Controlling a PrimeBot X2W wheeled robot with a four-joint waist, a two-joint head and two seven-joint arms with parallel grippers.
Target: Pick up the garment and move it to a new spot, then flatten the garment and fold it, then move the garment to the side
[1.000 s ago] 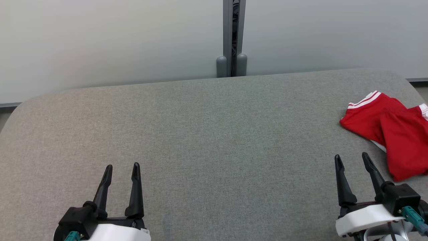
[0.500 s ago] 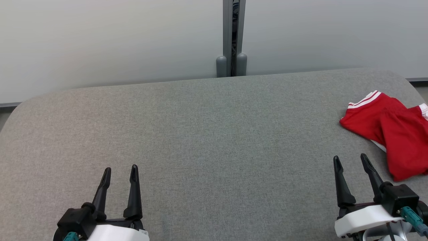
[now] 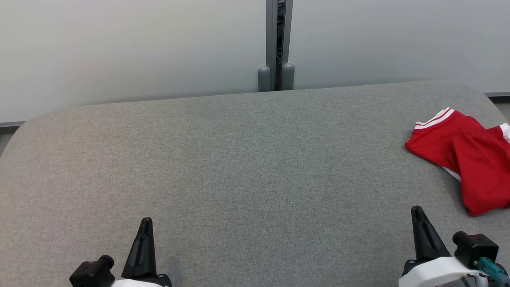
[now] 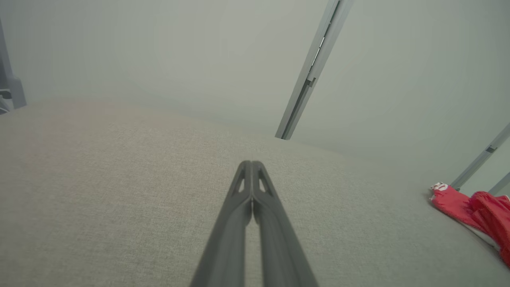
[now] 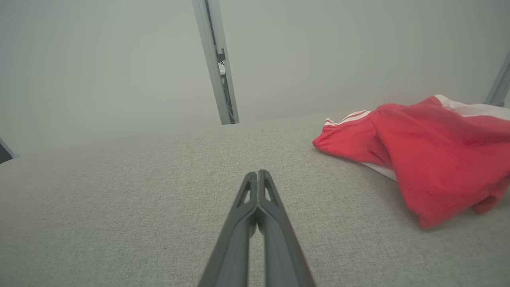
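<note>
Since a moment ago both pincers have closed. The left gripper now has its fingers pressed together on nothing, and so does the right gripper. Both sit lower in the head view than before. The red garment with white stripes has not moved. It lies crumpled on the grey padded table, ahead and right of the right gripper without touching it, and well apart from the left.

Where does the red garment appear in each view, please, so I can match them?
Head view: the red garment lies at the right edge, mid-height, on the grey table.
Left wrist view: the red garment sits low at the right edge.
Right wrist view: the red garment spreads over the right side, mid-height.
Shared landmark: the grey post between the wall panels, behind the table.
</note>
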